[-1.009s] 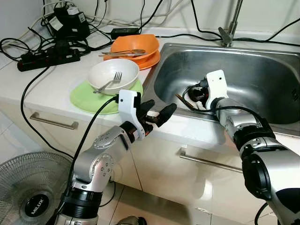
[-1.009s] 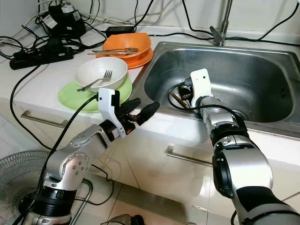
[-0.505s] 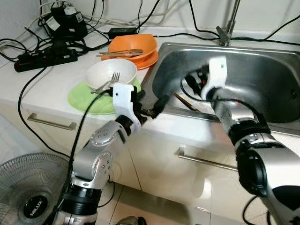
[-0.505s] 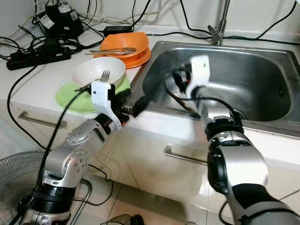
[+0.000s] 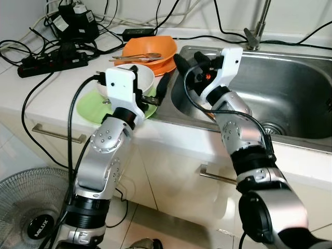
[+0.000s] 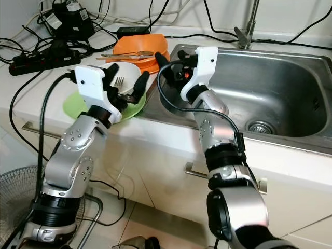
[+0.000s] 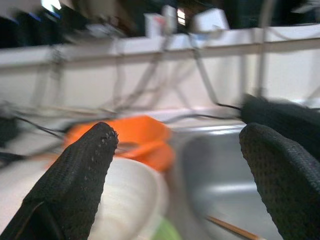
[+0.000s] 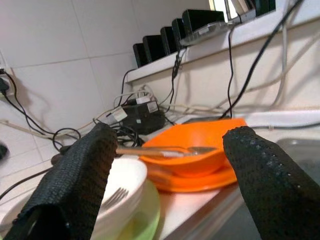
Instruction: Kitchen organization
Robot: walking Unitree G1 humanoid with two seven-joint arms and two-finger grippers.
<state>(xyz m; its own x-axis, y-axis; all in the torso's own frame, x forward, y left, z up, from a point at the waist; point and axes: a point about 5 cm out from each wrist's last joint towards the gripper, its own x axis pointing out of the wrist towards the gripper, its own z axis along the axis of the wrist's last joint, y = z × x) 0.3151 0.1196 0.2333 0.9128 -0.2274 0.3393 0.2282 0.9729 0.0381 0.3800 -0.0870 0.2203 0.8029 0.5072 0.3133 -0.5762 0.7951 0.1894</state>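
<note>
Dishes sit in two piles on the white desk (image 5: pixel 46 98) beside the shiny metal sink (image 5: pixel 290 98). One round white bowl (image 6: pixel 124 75) holds a silver fork (image 6: pixel 118 81) and rests on a flat green plate (image 5: pixel 88 106), likely stacked that way so they can be carried together. Behind it, a squarish orange bowl (image 5: pixel 150 49) sits on an orange plate (image 5: pixel 168 66) with a spoon (image 5: pixel 137 56) lying across it.

The left gripper (image 5: pixel 155 96) hangs just over the near edge of the white bowl. Its fingers (image 7: pixel 75 175) are spread wide and hold nothing. The right gripper (image 5: pixel 189 65) is up at the sink's left rim, right beside the orange dishes. Its fingers (image 8: pixel 75 175) are wide open too, and empty. Both look lined up to grab a dish each.

A second ago the right gripper was down low inside the sink, and the left one was out in front of the desk edge. Now both have lifted and swung over toward the dishes. The dishes have not moved
</note>
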